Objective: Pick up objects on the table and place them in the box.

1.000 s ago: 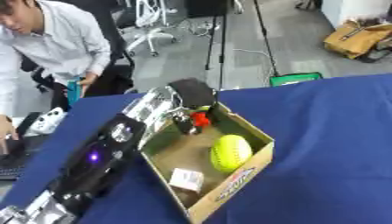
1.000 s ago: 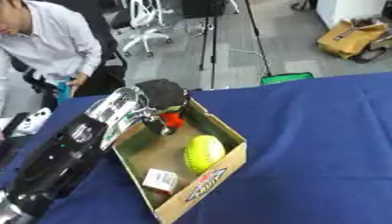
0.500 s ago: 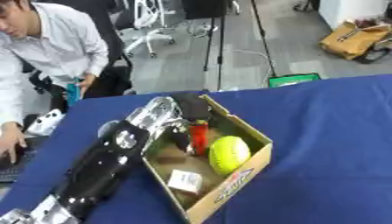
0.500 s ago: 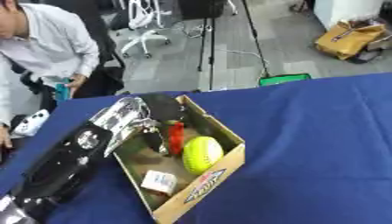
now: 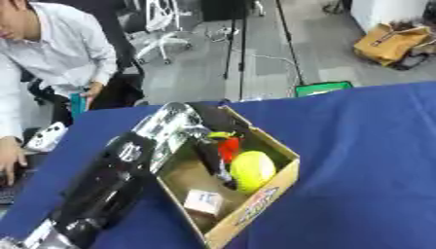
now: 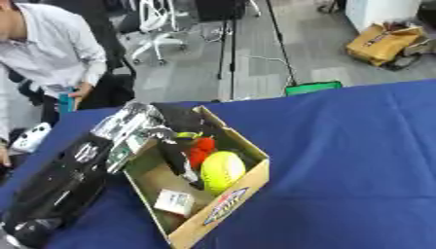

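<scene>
The box (image 5: 255, 209) sits open on the blue table (image 5: 374, 160), left of centre, one corner pointing near. Inside lie a yellow ball (image 5: 251, 170) toward the right wall, a red thing (image 5: 228, 148) just beyond it at the far end (with a bit of yellow-green (image 5: 220, 135) at its far side), and a small white packet (image 5: 204, 202) on the floor at the near end. The left arm (image 5: 111, 180) reaches in over the left wall, and the left hand (image 5: 208, 155) hangs down inside, dark fingers (image 6: 180, 163) between the red thing and the ball; they are open and grip nothing.
</scene>
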`<action>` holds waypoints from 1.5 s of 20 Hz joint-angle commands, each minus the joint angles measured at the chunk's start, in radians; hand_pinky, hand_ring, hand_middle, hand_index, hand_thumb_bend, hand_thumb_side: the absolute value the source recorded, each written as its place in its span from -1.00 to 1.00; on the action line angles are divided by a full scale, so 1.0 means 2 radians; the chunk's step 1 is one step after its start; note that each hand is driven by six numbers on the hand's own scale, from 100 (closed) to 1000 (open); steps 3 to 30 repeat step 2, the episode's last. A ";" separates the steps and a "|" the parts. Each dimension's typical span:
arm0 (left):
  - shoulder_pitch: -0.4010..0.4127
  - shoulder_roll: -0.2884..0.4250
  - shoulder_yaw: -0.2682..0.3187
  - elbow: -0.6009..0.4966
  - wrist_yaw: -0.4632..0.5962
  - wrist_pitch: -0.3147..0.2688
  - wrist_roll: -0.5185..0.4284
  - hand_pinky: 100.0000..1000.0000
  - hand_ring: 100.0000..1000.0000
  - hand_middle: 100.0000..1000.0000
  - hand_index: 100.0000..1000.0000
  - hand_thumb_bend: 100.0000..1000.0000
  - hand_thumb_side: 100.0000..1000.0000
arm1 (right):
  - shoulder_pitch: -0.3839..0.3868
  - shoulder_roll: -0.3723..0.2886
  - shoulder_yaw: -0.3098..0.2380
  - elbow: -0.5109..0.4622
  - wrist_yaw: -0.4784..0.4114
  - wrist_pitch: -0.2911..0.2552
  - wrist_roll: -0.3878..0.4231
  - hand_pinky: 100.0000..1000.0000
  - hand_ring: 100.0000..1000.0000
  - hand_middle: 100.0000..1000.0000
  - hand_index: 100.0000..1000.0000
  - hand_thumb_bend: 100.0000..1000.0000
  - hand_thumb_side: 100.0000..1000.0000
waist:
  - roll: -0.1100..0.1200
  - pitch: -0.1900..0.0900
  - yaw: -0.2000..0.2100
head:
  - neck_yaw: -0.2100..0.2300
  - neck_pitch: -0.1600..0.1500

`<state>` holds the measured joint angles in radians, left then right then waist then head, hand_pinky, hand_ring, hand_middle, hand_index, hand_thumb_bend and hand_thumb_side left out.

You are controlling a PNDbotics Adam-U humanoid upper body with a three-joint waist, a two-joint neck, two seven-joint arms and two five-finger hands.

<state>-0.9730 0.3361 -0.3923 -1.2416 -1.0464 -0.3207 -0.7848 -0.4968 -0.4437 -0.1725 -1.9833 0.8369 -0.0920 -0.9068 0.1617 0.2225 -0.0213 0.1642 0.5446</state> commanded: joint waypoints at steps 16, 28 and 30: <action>-0.003 0.021 0.006 -0.034 0.014 -0.051 -0.061 1.00 1.00 1.00 1.00 0.66 0.55 | -0.005 -0.008 -0.004 -0.008 0.000 0.001 0.000 0.15 -0.17 -0.44 -0.20 -1.00 0.09 | -0.008 -0.012 0.003 | -0.010 0.003; -0.003 0.021 0.006 -0.034 0.014 -0.051 -0.061 1.00 1.00 1.00 1.00 0.66 0.55 | -0.005 -0.008 -0.004 -0.008 0.000 0.001 0.000 0.15 -0.17 -0.44 -0.20 -1.00 0.09 | -0.008 -0.012 0.003 | -0.010 0.003; -0.003 0.021 0.006 -0.034 0.014 -0.051 -0.061 1.00 1.00 1.00 1.00 0.66 0.55 | -0.005 -0.008 -0.004 -0.008 0.000 0.001 0.000 0.15 -0.17 -0.44 -0.20 -1.00 0.09 | -0.008 -0.012 0.003 | -0.010 0.003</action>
